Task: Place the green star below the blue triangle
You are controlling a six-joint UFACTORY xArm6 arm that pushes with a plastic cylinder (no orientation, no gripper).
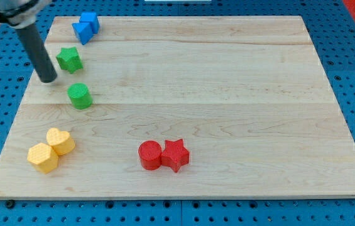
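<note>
The green star (70,59) lies near the board's top left, just below and left of the two blue blocks. The blue triangle (81,32) touches a blue cube (90,21) at the top left corner. My tip (49,80) sits on the board just left of and slightly below the green star, a small gap apart from it. The dark rod rises up and to the left out of the view's top.
A green cylinder (80,96) lies below the star. A yellow heart (60,140) and a yellow hexagon (43,157) touch at the bottom left. A red cylinder (150,155) and red star (175,154) touch at the bottom middle. The wooden board (227,94) rests on a blue pegboard.
</note>
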